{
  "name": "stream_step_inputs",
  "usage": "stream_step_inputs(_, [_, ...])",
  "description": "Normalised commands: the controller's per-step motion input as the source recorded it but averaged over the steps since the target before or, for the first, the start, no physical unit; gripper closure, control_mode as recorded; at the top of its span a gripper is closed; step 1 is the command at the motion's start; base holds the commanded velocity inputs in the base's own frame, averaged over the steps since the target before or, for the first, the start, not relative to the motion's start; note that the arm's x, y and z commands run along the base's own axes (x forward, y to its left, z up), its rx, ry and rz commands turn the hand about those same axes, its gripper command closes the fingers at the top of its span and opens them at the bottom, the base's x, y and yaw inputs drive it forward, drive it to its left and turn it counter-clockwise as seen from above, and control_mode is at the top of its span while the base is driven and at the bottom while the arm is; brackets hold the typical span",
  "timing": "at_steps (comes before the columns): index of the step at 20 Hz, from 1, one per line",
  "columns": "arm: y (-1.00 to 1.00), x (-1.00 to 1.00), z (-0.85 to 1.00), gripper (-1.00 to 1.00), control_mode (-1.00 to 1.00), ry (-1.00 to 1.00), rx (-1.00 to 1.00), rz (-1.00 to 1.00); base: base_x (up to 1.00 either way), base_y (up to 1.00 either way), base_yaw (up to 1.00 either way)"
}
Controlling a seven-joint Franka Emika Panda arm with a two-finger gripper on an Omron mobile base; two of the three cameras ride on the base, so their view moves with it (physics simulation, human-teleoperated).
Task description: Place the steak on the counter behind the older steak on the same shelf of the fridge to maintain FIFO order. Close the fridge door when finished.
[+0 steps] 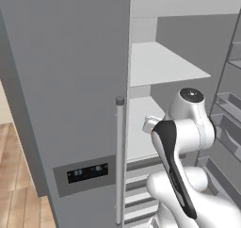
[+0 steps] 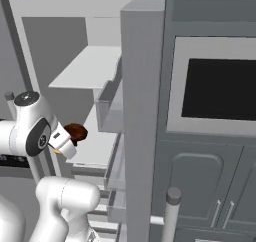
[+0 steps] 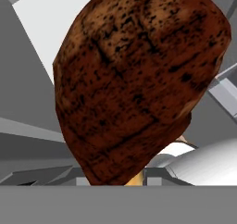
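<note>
Right base view: the end effector point(image 2: 68, 142) grips the steak point(image 2: 76, 132) just above the fridge's point(image 2: 142, 86) white shelf point(image 2: 97, 146).

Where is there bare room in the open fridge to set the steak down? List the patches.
The upper shelf is bare from the inner wall to its front edge. The lower shelf shows bare white beyond the steak, which the gripper holds at its front. It is tighter on the right, by the fridge door bins.

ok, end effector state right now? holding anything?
End effector: closed on the dark brown steak, held up in front of the open fridge's white shelf.
</note>
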Motion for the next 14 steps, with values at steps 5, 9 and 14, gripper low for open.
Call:
stream_step_inputs(5, [0.0,0.0,0.0,1.0,1.0,0.0,0.0,0.0,0.36,0.23,-0.14])
stream_step_inputs(9, [0.0,0.0,0.0,1.0,1.0,0.0,0.0,0.0,0.63,0.16,-0.12])
stream_step_inputs(14, [0.0,0.0,0.0,1.0,1.0,0.0,0.0,0.0,0.96,0.27,-0.14])
